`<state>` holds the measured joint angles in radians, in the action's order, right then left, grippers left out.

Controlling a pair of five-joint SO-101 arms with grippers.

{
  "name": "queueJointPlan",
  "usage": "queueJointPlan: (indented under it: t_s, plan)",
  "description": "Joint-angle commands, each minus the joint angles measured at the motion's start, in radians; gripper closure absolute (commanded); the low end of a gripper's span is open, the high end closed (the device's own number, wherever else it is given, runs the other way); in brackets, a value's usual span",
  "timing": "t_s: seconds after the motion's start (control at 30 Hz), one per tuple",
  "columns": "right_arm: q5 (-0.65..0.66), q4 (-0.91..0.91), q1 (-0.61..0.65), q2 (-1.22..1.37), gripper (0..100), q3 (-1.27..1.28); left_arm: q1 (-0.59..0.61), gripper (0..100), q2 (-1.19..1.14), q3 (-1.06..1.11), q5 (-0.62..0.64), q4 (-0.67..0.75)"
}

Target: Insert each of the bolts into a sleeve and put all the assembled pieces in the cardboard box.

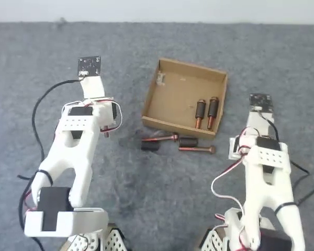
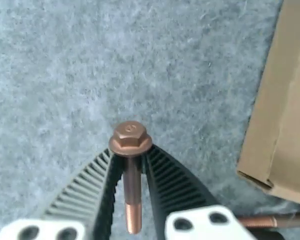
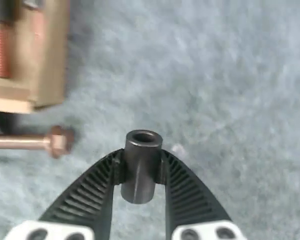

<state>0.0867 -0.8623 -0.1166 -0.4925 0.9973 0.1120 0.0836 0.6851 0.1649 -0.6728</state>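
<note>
left gripper [image 2: 131, 159] was clamped on copper bolt [image 2: 130, 139] at the shank under its head, right gripper [image 3: 141, 161] on black sleeve [image 3: 142, 142] mid-body, both over carpet [image 2: 65, 60] by cardboard box [image 2: 285, 125]; stiff, smooth metal, probably slippery

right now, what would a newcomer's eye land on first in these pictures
The left gripper is shut on a copper bolt and the right gripper on a dark sleeve, each over grey carpet. Between them, the cardboard box holds two assembled pieces, with loose bolts and sleeves lying on the carpet just in front of it.
</note>
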Motion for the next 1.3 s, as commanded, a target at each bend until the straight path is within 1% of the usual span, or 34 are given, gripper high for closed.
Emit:
queueJointPlan:
  t_s: [0.0, 0.13, 0.27, 0.47, 0.63, 0.8, 0.9, 0.97, 1.17, 1.27]
  plan:
    - [-0.015, 0.039, 0.068, -0.081, 99.1, -0.063, 0.002, 99, 0.006, -0.056, -0.037, 0.052]
    - [-0.015, 0.153, 0.131, -0.093, 99.1, -0.061, 0.002, 99, 0.006, -0.056, -0.040, 0.052]
    - [-0.015, 0.277, 0.154, -0.091, 99.1, -0.060, 0.002, 99, 0.005, -0.056, -0.040, 0.052]
    - [-0.015, 0.605, 0.160, -0.088, 99.1, -0.035, 0.000, 99, 0.005, -0.056, -0.041, 0.055]
    - [-0.014, 0.891, 0.272, -0.088, 99.1, 0.052, 0.000, 99, 0.003, -0.056, -0.041, 0.055]
    - [-0.014, 1.017, 0.407, -0.088, 99.1, 0.127, 0.000, 99, 0.003, -0.056, -0.041, 0.055]
    - [-0.015, 1.144, 0.450, -0.077, 99.1, 0.158, 0.000, 99, 0.003, -0.056, -0.041, 0.055]
    - [-0.015, 1.233, 0.458, -0.024, 99.2, 0.160, 0.000, 99, 0.003, -0.056, -0.041, 0.055]
    - [-0.014, 1.474, 0.458, 0.266, 99.2, 0.161, 0.000, 99, 0.003, -0.054, -0.043, 0.057]
    - [-0.014, 1.578, 0.461, 0.334, 99.2, 0.199, 0.000, 99, 0.002, -0.050, -0.043, 0.075]
